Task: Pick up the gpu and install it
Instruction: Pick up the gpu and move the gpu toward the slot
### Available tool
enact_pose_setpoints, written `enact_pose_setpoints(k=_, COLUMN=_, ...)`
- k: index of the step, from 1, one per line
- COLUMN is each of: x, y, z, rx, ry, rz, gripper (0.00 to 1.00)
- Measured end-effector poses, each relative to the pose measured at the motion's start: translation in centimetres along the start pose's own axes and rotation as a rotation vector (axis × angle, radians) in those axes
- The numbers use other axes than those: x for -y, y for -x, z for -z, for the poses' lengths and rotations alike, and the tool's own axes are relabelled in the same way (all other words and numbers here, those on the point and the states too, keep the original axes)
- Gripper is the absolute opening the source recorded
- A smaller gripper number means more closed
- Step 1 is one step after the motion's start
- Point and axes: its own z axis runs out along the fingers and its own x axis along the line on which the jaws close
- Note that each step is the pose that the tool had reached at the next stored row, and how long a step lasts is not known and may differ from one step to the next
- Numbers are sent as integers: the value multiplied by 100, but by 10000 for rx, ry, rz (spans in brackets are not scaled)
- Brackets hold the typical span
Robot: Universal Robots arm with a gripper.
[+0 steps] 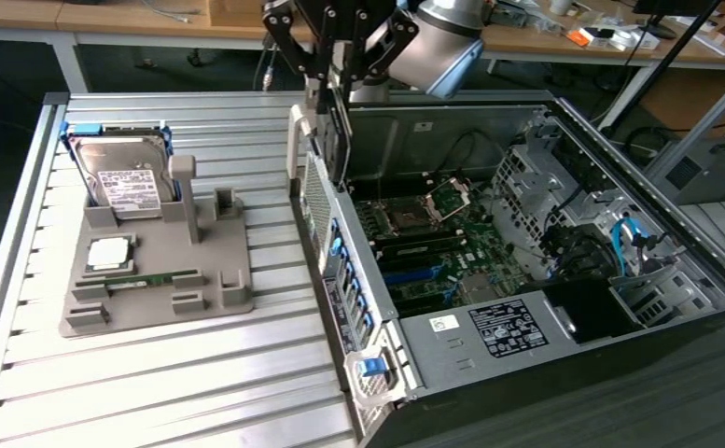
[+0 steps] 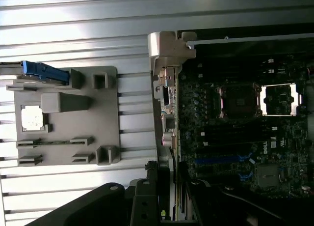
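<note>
the computer case (image 1: 661, 252) lies open on its side on the slatted metal worktop (image 1: 150, 373). at the case's near corner sits a blue latch (image 1: 371, 366), and just inside that end is a metal box with a black-and-white label (image 1: 506, 329). further in, the motherboard (image 1: 443, 252) covers the case floor. its blue and black slots (image 1: 418, 271) come first and the processor socket (image 1: 406, 217) lies beyond them. black and blue cables (image 1: 623, 238) run along the case's side on the exterior view's right.

on the exterior view's left of the case, a strip of bare worktop away, lies a grey holder (image 1: 219, 303). a narrow green ram stick (image 1: 150, 278) lies flat in it, with a square processor chip (image 1: 109, 252) just behind. at the holder's far end a silver hard drive (image 1: 126, 177) with a white label leans upright in a blue-edged cradle.

above the case's far end hangs the hand (image 1: 335, 79), closed on the gpu (image 1: 333, 131). the card hangs vertical and edge-on, just inside the case wall on the exterior view's left and clear above the motherboard. whether its lower edge touches that wall i cannot tell. in the wrist view the card shows as a thin dark edge between the fingers, over the line where the case wall meets the motherboard.

beyond the case stand wooden desks (image 1: 126, 14) with small clutter.
</note>
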Motion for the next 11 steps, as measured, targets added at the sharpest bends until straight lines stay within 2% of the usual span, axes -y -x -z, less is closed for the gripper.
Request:
enact_pose_setpoints(k=5, x=0, y=89, z=-1, rx=-4, ry=-3, rz=0, gripper=27)
enact_pose_setpoints(k=11, x=3, y=271, z=-6, rx=-11, ry=-7, rz=1, gripper=27)
